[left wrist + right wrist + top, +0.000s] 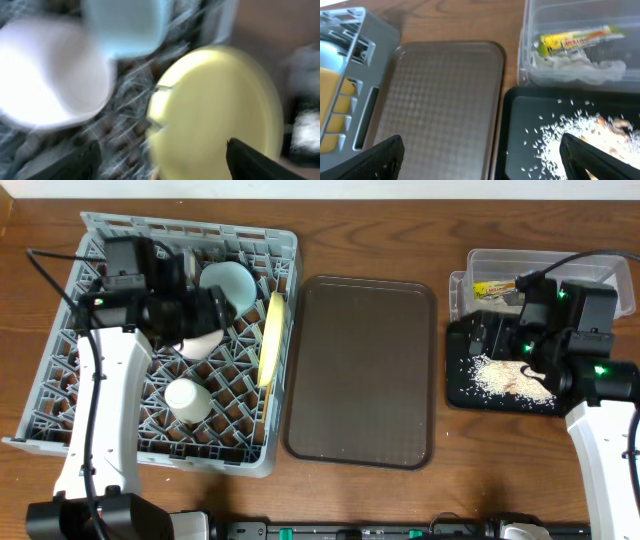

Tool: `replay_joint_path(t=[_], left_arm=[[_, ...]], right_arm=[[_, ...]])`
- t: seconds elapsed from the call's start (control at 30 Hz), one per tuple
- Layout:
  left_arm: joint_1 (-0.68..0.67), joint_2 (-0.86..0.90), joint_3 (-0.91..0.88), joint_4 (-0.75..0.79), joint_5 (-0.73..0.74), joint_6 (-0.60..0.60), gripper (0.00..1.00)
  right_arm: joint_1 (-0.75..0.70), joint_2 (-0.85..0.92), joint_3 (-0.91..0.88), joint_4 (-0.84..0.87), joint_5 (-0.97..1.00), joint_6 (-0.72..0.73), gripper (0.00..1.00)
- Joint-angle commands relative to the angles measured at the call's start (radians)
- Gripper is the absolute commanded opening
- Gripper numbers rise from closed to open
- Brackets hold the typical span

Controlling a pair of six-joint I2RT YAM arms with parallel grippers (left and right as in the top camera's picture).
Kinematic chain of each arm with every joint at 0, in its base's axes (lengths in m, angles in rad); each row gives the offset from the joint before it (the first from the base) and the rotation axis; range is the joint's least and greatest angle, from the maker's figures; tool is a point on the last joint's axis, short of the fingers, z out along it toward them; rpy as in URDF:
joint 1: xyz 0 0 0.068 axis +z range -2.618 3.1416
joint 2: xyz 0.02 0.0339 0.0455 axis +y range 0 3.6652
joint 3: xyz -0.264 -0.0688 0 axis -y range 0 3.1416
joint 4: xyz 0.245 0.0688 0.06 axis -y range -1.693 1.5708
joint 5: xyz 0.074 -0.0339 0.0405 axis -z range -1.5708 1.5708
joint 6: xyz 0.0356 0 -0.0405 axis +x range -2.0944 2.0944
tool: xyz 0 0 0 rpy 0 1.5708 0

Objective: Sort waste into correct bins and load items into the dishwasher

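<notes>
The grey dishwasher rack holds a yellow-green plate standing on edge, a light blue bowl, a pinkish-white bowl and a small white cup. My left gripper hovers over the bowls. In the blurred left wrist view it stands open in front of the plate, holding nothing. My right gripper is open above the seam between the brown tray and the black bin. Food scraps lie in that bin. The clear tub holds the wrapper and tissue.
The brown serving tray lies between the rack and the bins with nothing on it. The clear tub sits behind the black bin at the right. Bare wooden table runs along the front.
</notes>
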Motion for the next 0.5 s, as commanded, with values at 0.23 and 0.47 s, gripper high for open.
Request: replay_joint_path(t=[0.23, 0.47], left_arm=[[-0.022, -0.034, -0.021, -0.254, -0.333, -0.065, 0.88], [-0.071, -0.217, -0.151, -0.167, -0.334, -0.039, 0.89]], right_arm=[[0.009, 0.049, 0.005, -0.281, 0.231, 0.081, 0.99], [0.010, -0.076, -0.055, -0.314, 0.235, 0.090, 0.99]])
